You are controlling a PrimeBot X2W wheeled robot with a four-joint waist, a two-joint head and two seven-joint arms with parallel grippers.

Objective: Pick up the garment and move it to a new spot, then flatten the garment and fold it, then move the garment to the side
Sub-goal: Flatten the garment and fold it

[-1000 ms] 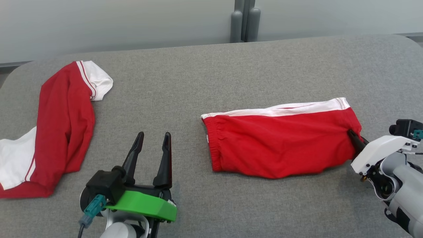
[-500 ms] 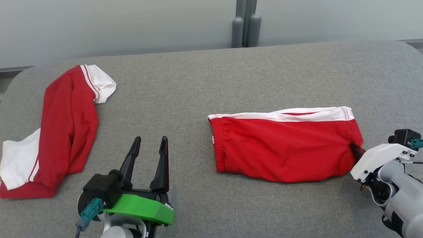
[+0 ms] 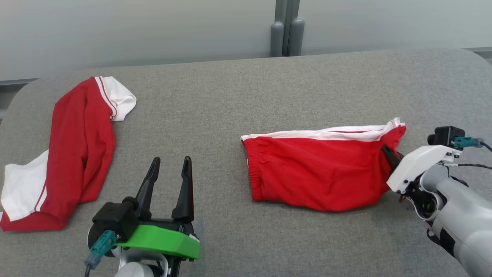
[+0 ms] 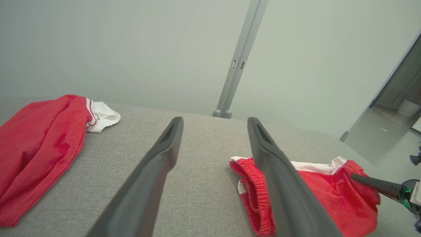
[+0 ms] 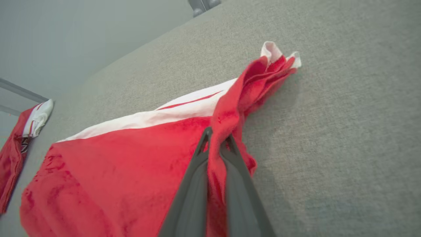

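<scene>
two red-and-white garments are noted on the grey tabletop (image 3: 215, 100). the red shorts (image 3: 315, 173), seemingly already folded once, lie right of centre, with the elastic waistband toward the middle and the white stripe along the far edge. the right end effector (image 3: 386, 151) is pressed together on the shorts' right edge. in the right wrist view the cloth is seen bunched between the fingers (image 5: 192, 197) and drawn up into a ridge, the corner peaked off the surface. the grip is judged to be placed at the edge so that the right end can be folded over toward the left, still the task's folding step. the left end effector (image 3: 171, 163) is spread wide over bare tabletop with nothing between its fingers. it is probably kept clear so the fold is not disturbed. the other garment (image 3: 77, 146) is laid at the far left, well apart. risk noted: under a one-point hold the layers may slide open.
</scene>
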